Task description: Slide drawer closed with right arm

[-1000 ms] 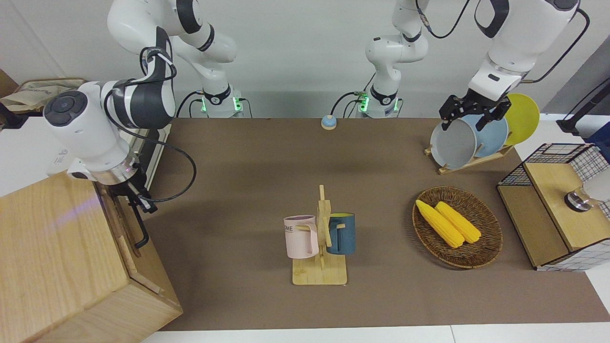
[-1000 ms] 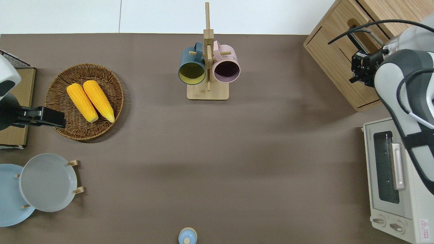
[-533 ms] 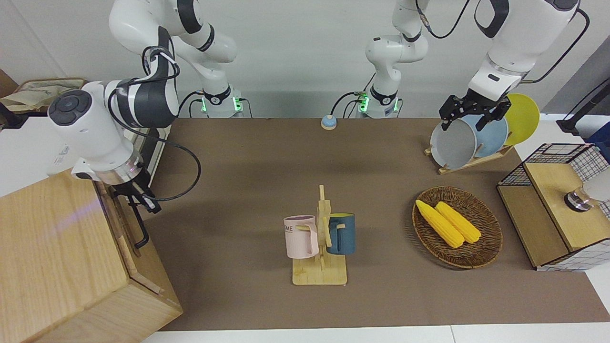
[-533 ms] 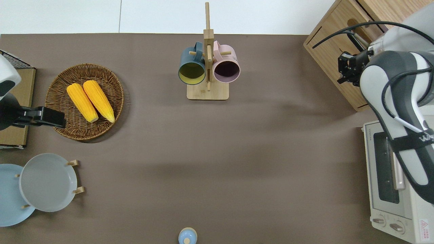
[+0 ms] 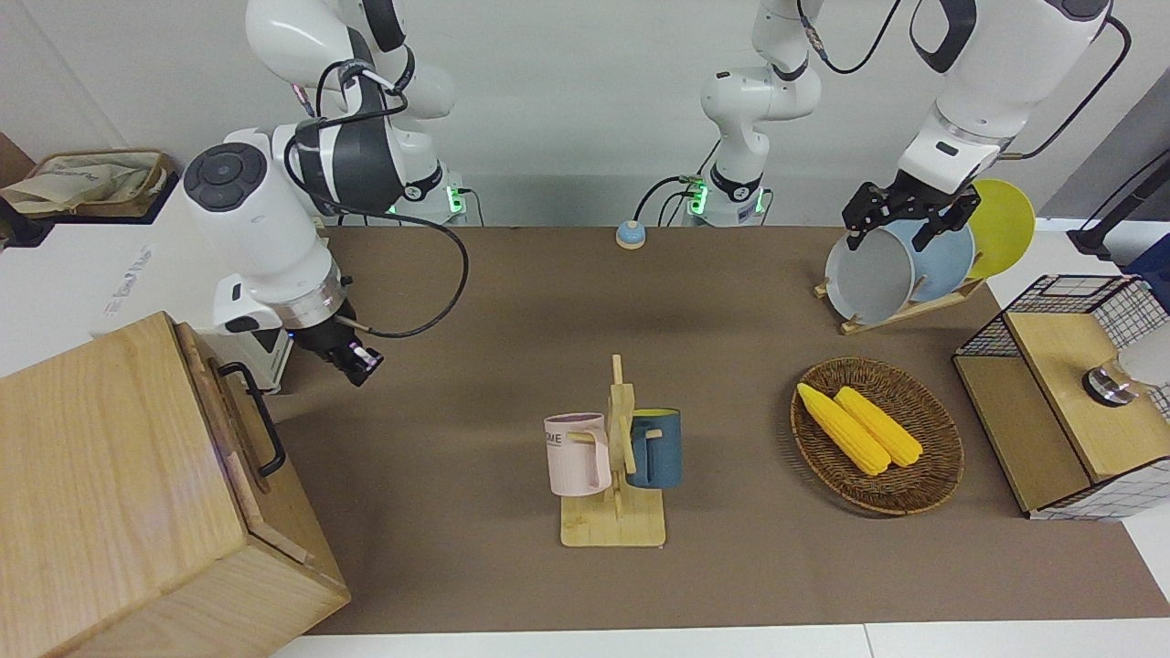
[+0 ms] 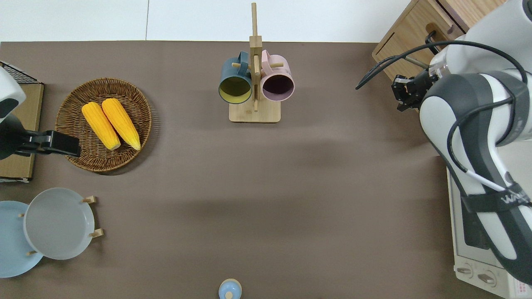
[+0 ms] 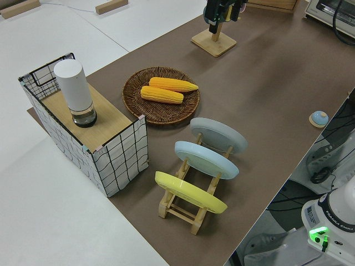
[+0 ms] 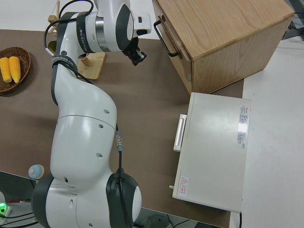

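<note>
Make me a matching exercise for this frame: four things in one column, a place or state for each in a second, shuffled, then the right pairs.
Things:
1. drawer
2. right gripper
3. corn cobs
4. pink mug

Places or states:
A. in the wicker basket
B. hanging on the wooden mug stand
C. pushed in, flush with the cabinet
D. off the handle, over the bare table

Pairs: 1-C, 2-D, 3-A, 4-B

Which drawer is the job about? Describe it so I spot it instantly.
Find the big light-wood cabinet at the right arm's end of the table. The drawer is its wide, shallow top panel, the one bearing a black metal loop handle.
</note>
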Robot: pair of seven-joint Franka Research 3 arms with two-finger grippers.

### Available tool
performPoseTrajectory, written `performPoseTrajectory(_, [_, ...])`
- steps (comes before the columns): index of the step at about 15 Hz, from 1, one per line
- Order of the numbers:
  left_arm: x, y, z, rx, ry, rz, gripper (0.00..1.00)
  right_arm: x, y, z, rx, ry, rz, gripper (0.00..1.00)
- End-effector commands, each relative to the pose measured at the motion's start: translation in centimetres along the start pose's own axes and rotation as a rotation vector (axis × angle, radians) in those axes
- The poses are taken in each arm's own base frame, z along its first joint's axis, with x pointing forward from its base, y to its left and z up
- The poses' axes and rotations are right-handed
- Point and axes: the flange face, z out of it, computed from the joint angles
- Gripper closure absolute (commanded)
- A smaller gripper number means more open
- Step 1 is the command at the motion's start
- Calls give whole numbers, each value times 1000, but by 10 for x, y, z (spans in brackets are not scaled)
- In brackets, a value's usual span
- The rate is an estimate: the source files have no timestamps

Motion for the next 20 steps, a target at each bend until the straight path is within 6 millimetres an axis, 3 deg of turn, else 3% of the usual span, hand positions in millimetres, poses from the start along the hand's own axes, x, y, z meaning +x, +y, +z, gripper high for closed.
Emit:
performPoseTrajectory(1, [-3, 2, -6, 18, -4, -5, 7, -46, 3, -31, -8, -3, -89, 1000])
performPoseTrajectory(3, [-3, 2, -6, 18, -4, -5, 7, -58, 4, -46, -7, 17, -155, 1000])
performPoseTrajectory(6, [-3, 2, -5, 18, -6, -5, 7, -64, 26, -60, 14, 2, -234, 1000])
performPoseTrajectory(11, [-3, 2, -6, 18, -4, -5, 7, -61, 70, -64, 27, -18, -363, 1000])
performPoseTrajectory(14, [-3, 2, -5, 18, -6, -5, 7, -61, 78, -65, 27, -16, -437, 994])
performPoseTrajectory(16, [-3, 2, -6, 18, -4, -5, 7, -60, 78, -66, -7, -2, -444, 830])
performPoseTrajectory(17, [-3, 2, -5, 18, -6, -5, 7, -60, 78, -65, -39, 5, -447, 578])
performPoseTrajectory(18, [-3, 2, -5, 18, -6, -5, 7, -60, 78, -66, -61, 13, -445, 197])
performPoseTrajectory(19, [-3, 2, -6, 18, -4, -5, 7, -60, 77, -66, -68, 16, -435, 17])
performPoseTrajectory(20, [-3, 2, -5, 18, -6, -5, 7, -59, 76, -66, -67, 18, -433, 15])
